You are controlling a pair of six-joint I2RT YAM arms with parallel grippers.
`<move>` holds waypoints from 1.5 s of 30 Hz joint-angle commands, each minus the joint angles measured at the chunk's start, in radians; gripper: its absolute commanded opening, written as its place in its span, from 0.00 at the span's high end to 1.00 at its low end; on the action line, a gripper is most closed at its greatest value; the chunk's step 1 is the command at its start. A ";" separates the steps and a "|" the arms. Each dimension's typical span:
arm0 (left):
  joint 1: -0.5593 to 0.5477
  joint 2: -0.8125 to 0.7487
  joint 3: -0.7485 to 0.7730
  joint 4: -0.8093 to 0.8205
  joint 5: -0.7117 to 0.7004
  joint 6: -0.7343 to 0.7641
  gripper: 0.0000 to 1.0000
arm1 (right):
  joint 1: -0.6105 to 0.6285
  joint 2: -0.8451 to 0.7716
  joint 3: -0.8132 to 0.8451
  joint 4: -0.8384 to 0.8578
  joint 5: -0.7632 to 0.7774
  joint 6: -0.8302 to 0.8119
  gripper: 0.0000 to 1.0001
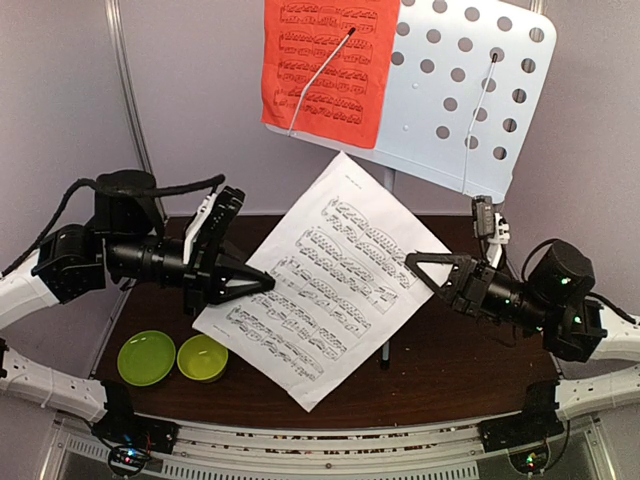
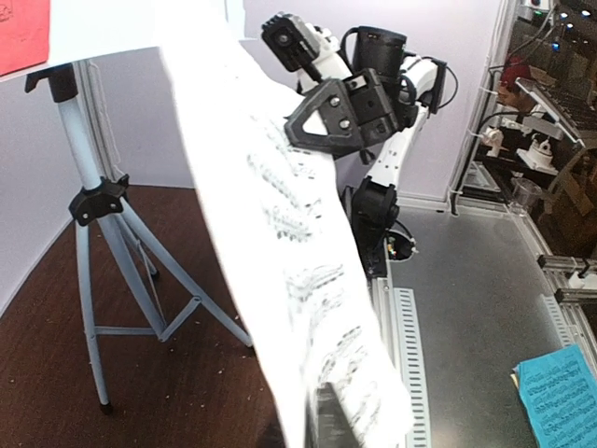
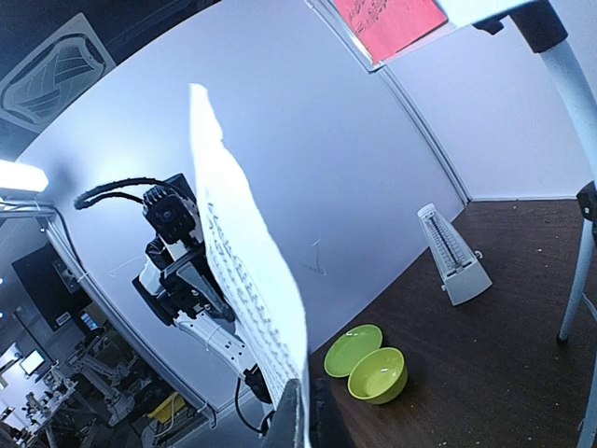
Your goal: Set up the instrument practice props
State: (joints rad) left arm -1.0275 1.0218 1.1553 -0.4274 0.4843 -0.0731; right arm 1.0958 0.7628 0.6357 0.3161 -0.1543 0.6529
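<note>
The right arm's jaws clamp, and the left's sit slightly open around, the white paper music sheet; its bare spot on the grey-white perforated stand lies above-right.

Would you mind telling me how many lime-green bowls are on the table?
2. Both sit side by side on the dark wooden table's near-left part: the left lime-green bowl and the right lime-green bowl. The raised white music sheet could hide another.

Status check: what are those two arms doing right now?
Right hand pinches white music sheet, held aloft; left hand's fingers are loosened around it. Red music sheet already on music stand. Stand's right half bare.
</note>
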 commanded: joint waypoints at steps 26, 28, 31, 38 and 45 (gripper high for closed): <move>0.001 0.270 0.343 -0.010 -0.021 0.079 0.71 | 0.108 -0.022 0.406 -0.541 0.059 -0.225 1.00; 0.001 0.272 0.354 -0.011 -0.008 0.081 0.82 | 0.110 -0.021 0.426 -0.556 0.069 -0.230 1.00; 0.001 0.260 0.371 -0.004 -0.028 0.084 1.00 | 0.112 -0.015 0.468 -0.576 0.099 -0.236 1.00; 0.007 0.265 0.532 0.007 -0.109 0.073 1.00 | 0.113 0.022 0.612 -0.619 0.266 -0.237 0.77; 0.033 0.324 0.721 -0.013 -0.221 0.037 1.00 | 0.116 0.075 0.771 -0.641 0.431 -0.283 0.62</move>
State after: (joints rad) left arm -1.0130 1.3094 1.7962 -0.4709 0.3538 -0.0067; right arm 1.2057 0.8196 1.3266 -0.3038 0.1230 0.4046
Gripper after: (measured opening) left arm 0.009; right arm 0.364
